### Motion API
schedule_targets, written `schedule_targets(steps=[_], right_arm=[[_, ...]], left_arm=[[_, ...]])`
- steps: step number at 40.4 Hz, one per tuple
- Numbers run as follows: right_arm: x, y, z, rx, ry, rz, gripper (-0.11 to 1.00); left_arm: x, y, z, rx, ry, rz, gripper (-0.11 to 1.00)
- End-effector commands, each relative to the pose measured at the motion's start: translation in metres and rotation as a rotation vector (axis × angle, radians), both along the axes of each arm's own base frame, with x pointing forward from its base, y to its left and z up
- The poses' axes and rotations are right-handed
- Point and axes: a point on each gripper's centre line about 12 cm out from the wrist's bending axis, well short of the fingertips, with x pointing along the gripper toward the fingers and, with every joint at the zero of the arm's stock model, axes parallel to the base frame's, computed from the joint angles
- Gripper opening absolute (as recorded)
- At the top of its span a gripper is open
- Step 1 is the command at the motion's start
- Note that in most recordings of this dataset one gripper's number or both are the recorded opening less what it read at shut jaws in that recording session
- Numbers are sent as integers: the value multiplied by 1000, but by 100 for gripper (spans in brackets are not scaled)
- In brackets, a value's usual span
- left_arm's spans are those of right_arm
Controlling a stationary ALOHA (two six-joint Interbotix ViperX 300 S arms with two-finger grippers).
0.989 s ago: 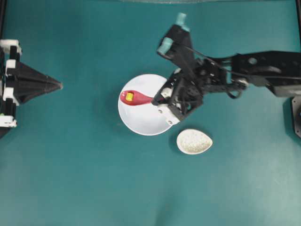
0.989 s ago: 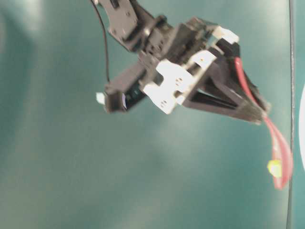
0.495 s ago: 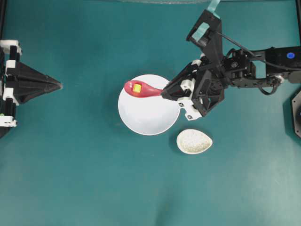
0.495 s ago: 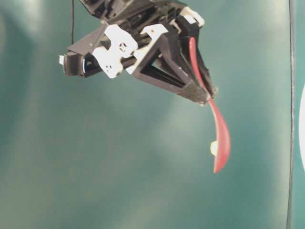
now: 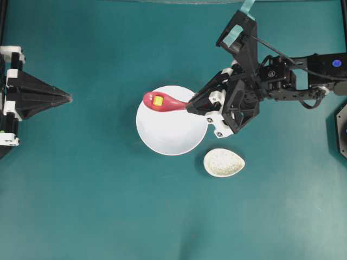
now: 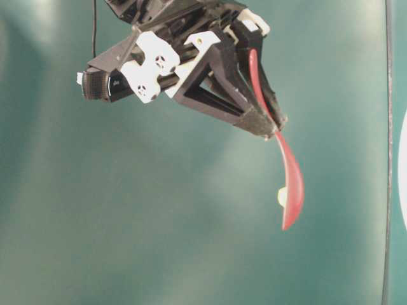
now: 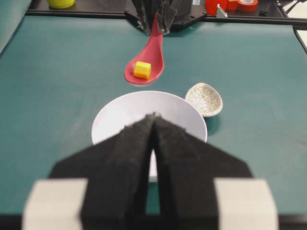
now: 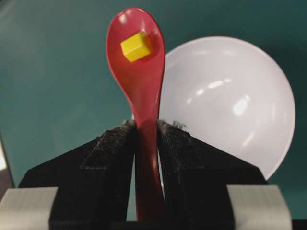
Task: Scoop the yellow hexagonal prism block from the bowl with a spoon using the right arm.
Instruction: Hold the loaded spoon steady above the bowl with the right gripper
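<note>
Closest to our right wrist camera, the black padded fingers [image 8: 115, 143] of our right gripper [image 8: 146, 132] press in from both sides on the handle of the spoon [image 8: 139, 81], gripping it firmly. Its pink-red scoop points away from the wrist, and the yellow hexagonal prism block [image 8: 136, 46] sits in the hollow of that scoop, near its far end. Beyond and to the right of the spoon in this view lies the bowl [image 8: 230, 100], white and glossy, with nothing showing inside it.

From overhead, our right gripper [image 5: 190, 108] hangs at the bowl's upper right edge, and the spoon [image 5: 164, 102] reaches leftward from it across the upper part of the bowl [image 5: 171, 132]. The block [image 5: 158, 101] rests in the scoop, above the bowl's upper left rim. Just beside the bowl, to its lower right, a small speckled spoon rest [image 5: 224, 162] lies on the teal table [image 5: 97, 206]. Our right arm [image 5: 287, 81] stretches in from the right edge, a teal tape tab at its top.

At table level the spoon [image 6: 289, 184] is clear of the table, lifted in the air, with the block [image 6: 282, 196] showing pale at its side.

Far across the table, our left gripper [image 5: 69, 98] waits at the left edge, well apart from the bowl. Through its wrist camera its two black fingers [image 7: 124, 158] meet with their tips touching, closed on nothing, and past them we see the bowl [image 7: 120, 115], then the spoon [image 7: 146, 60] carrying the block [image 7: 142, 70], with the spoon rest [image 7: 204, 99] to the right.
</note>
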Motion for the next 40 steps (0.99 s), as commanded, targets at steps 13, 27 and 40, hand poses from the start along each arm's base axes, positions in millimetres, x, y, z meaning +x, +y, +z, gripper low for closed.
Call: schedule_targets(steps=[13, 27, 40], right_arm=[[-4, 0, 16, -23, -51, 7, 22], [-4, 0, 18, -26, -58, 7, 22], [-4, -1, 18, -48, -57, 14, 22]], left_arm=[[3, 1, 12, 5, -44, 2, -1], [5, 1, 9, 3, -37, 2, -1], [5, 1, 9, 4, -37, 2, -1]])
